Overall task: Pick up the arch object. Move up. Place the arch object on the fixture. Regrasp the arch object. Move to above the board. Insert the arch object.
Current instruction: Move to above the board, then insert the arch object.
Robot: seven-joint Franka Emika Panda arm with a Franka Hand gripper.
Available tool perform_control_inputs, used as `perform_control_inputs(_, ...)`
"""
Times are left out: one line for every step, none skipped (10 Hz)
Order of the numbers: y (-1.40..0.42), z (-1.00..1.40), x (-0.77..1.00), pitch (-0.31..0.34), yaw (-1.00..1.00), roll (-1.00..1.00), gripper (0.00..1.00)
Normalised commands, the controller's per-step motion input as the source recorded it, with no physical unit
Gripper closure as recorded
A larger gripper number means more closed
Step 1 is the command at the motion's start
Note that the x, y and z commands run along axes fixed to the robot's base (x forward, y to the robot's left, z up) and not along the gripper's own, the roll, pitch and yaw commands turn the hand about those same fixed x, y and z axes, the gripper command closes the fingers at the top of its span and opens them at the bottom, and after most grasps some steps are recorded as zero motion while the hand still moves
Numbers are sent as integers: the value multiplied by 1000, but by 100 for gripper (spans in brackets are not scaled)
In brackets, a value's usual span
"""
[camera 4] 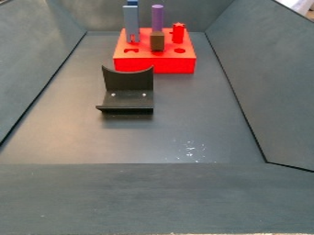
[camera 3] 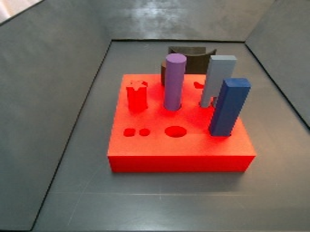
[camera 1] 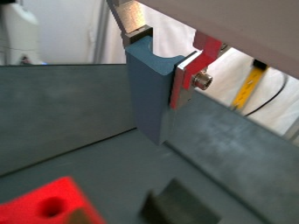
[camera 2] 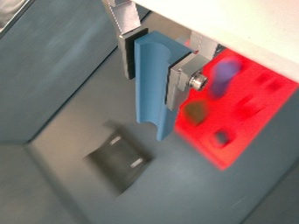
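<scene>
Gripper [camera 1: 162, 54] shows only in both wrist views; it is out of frame in both side views. Its silver fingers [camera 1: 186, 77] are clamped on a grey-blue block, the arch object [camera 1: 149, 92], which hangs down between them with its lower end free in the air. Same grasp in a wrist view: gripper [camera 2: 152, 54], block [camera 2: 153, 83], one finger plate [camera 2: 179, 83] pressed flat against the block's side.

Below the held block lies dark grey floor [camera 2: 70, 96]. The red board [camera 2: 233, 105] sits off to one side beneath the gripper, shaped holes open in its top. A corner of the board [camera 1: 47, 203] also shows in a wrist view. The black fixture [camera 2: 121, 157] stands on the floor, apart from the board; a dark piece of it [camera 1: 177, 206] shows in a wrist view.

In a side view the board [camera 3: 182, 149] carries a purple peg [camera 3: 173, 80], a tall grey-blue block [camera 3: 219, 80] and a dark-blue tall block [camera 3: 229, 106], with the fixture [camera 3: 188, 54] behind it. In a side view the fixture [camera 4: 127, 89] stands nearer the camera than the board [camera 4: 157, 57].
</scene>
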Motion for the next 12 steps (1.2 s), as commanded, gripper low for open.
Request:
perform_control_inputs(-1000, 303, -631, -106, -82, -1000, 100)
perform_control_inputs(-1000, 301, -651, -109, -86, -1000, 100)
perform_control_inputs(-880, 271, -613, -119, -88, -1000, 100)
perform_control_inputs(-562, 170, -431, -124, -80, -942, 100)
perform_control_inputs(-248, 68, -232, -82, -48, -644, 100)
perform_control_inputs(-143, 44, -142, -52, -29, -452, 100)
perform_control_inputs(-85, 33, -90, -28, -24, -299, 100)
perform_control_inputs(-44, 10, -56, -26, -19, -204, 100)
perform_control_inputs(489, -740, 629, 0, 320, -13, 100)
perform_control_inputs(460, -697, 751, 0, 283, -43, 100)
perform_control_inputs(454, -609, 720, 0, 309, 0, 100)
perform_control_inputs(329, -814, 871, 0, 223, -153, 100)
